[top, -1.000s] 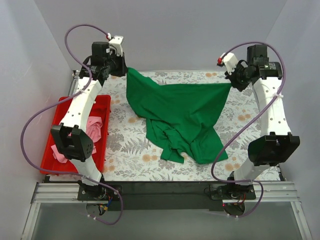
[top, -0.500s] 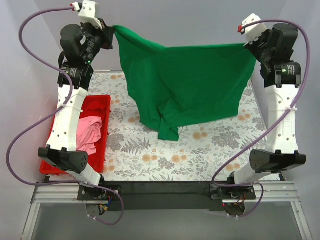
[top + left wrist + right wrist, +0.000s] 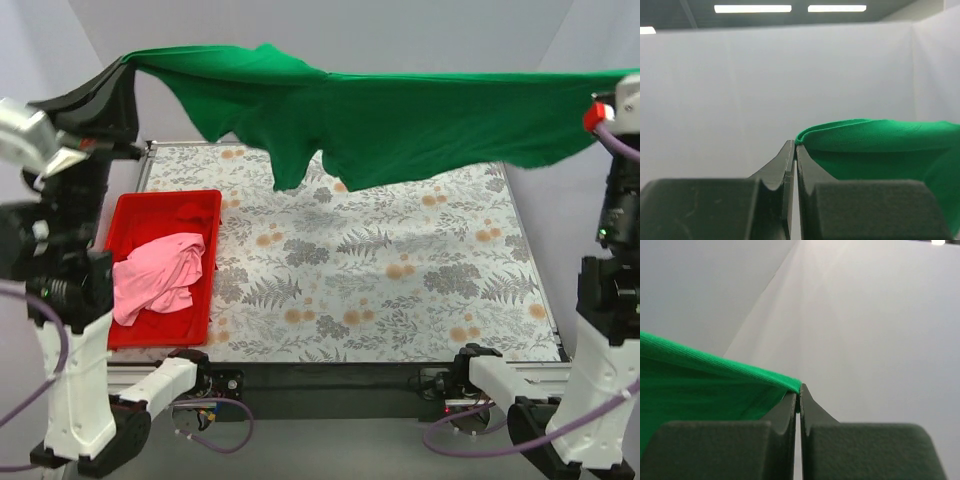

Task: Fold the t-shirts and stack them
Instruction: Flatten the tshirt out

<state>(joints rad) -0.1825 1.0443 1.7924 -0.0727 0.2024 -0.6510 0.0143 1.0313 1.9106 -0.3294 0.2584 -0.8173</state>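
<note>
Green t-shirt (image 3: 380,110): hanging stretched wide in the air above the far edge of the bench (image 3: 400,290).
Left end effector (image 3: 794,148): pressing together, pinching the green t-shirt's left corner.
Right end effector (image 3: 800,388): pressing together, pinching its right corner.
Pink t-shirt (image 3: 155,275): lying crumpled in the red tray (image 3: 160,200) at the bench's left edge.

Plain bright green t-shirt (image 3: 400,110), one solid colour right up to the black fingers (image 3: 772,175) either side. Beneath them, light pink t-shirt (image 3: 155,275) in a red tray (image 3: 160,212), and a pale table cover (image 3: 400,280) printed with grey ferns and orange blooms.
</note>
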